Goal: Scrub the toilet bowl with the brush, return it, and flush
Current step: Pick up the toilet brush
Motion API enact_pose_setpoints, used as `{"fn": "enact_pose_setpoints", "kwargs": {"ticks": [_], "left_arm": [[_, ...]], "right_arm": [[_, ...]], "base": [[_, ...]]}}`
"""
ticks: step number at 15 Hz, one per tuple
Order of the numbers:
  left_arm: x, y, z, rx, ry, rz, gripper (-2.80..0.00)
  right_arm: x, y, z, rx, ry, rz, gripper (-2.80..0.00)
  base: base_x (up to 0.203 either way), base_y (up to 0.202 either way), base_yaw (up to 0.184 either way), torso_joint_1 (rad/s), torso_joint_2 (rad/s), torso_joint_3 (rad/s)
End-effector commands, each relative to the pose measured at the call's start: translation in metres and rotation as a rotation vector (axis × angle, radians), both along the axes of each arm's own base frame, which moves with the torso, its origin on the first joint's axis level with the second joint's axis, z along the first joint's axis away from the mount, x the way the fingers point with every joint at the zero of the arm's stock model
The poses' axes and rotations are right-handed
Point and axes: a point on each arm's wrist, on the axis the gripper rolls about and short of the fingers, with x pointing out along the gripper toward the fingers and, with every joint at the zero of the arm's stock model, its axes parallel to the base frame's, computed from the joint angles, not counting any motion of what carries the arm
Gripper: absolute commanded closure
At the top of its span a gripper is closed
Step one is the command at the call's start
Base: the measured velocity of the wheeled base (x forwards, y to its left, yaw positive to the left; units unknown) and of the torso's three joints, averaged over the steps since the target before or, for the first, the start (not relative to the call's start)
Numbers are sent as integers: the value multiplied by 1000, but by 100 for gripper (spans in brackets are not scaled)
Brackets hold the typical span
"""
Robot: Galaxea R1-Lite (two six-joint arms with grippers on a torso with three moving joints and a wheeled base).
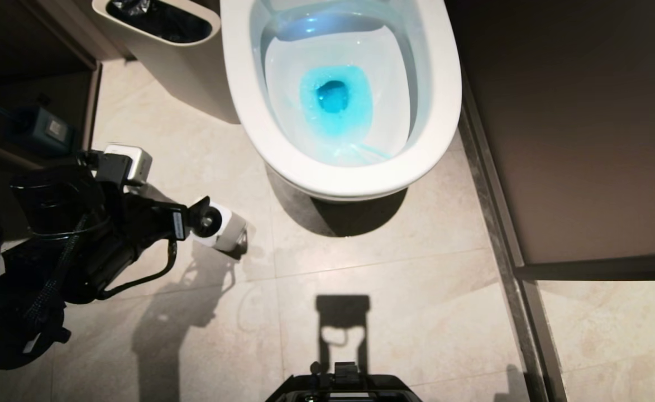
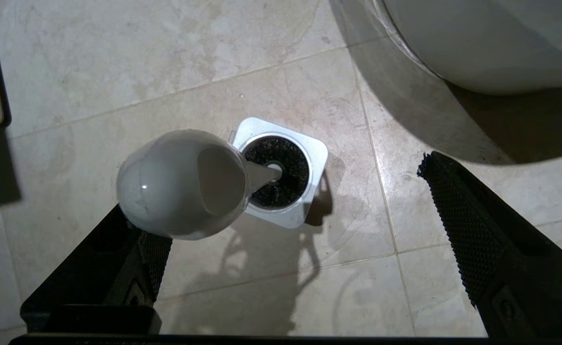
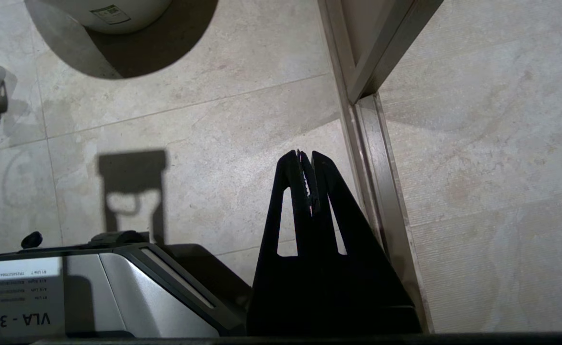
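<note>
Brush (image 2: 185, 184): stands upright in its square holder (image 2: 304, 143) on the floor tiles (image 1: 394, 290), left of the toilet bowl (image 1: 338, 178) and a little nearer; black bristles sit down in the cup, rounded white knob on top
Toilet bowl: open, blue water in the well; its rim is well apart from the brush
Left gripper (image 2: 290, 215): hangs above the brush, fingers spread wide; one finger sits just beside the knob, the other well off toward the bowl; nothing held
Right gripper (image 3: 307, 165): parked low on the right by the door frame (image 3: 367, 143), fingers pressed together, empty
Handling: likely light and stiff; smooth glossy knob may slip, so the slimmer neck below it looks the surer hold; the holder could lift along if the bristles bind
Waste bin (image 1: 182, 56): far left of the bowl
</note>
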Motion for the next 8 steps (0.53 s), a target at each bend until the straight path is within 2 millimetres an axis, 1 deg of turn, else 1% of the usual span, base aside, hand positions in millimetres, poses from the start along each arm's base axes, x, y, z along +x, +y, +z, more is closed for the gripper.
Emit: {"fn": "enact_pose_setpoints", "kwargs": {"ticks": [1,8], "left_arm": [[2,-4,-2,1,3,-7,-280],[1,-2,6,-3,-27,-2,-280]], "right_arm": [[0,0,0,0,-1,-1,0],[0,0,0,0,0,-1,0]], "base": [[0,0,0,0,0,0],[0,0,0,0,0,0]]}}
